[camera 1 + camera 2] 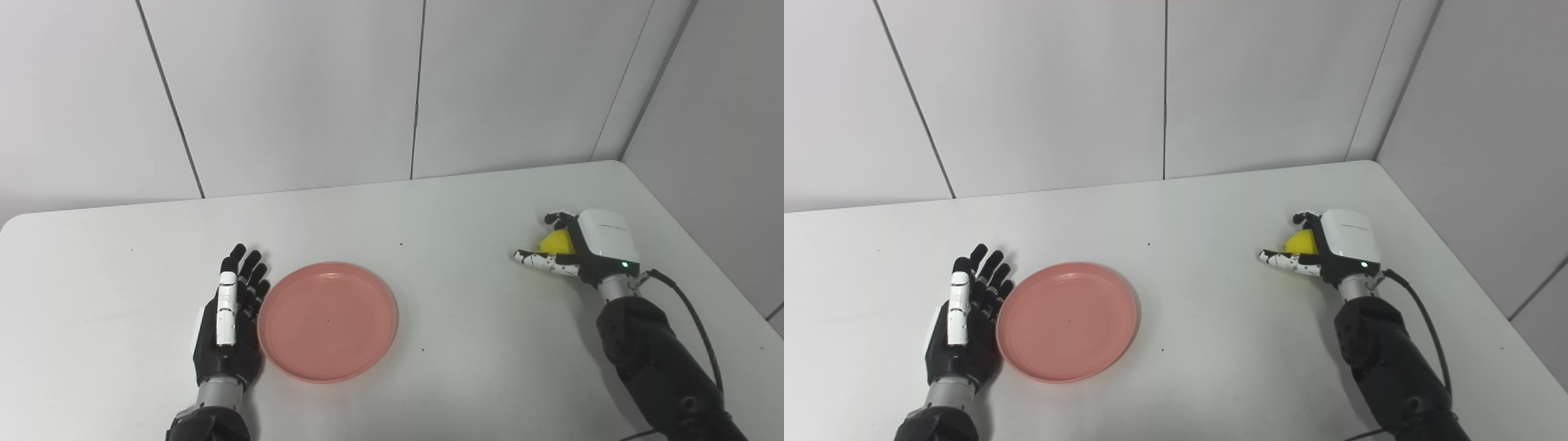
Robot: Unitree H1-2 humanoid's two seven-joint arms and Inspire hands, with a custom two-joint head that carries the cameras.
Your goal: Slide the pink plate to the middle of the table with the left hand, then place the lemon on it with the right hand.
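The pink plate (327,321) lies flat on the white table (465,318), left of the middle and near the front. My left hand (229,324) is open, with its fingers straight, and stands on edge against the plate's left rim. The yellow lemon (556,243) is at the right side of the table, mostly covered by my right hand (582,248). The fingers curl over the lemon's far side and the thumb reaches out along its near side, at table level. The same scene shows in the right eye view: plate (1067,321), lemon (1302,242).
White wall panels stand behind the table and along its right side. A black cable (698,318) runs from my right wrist down along the forearm. The table's rounded right corner (618,164) is close behind the right hand.
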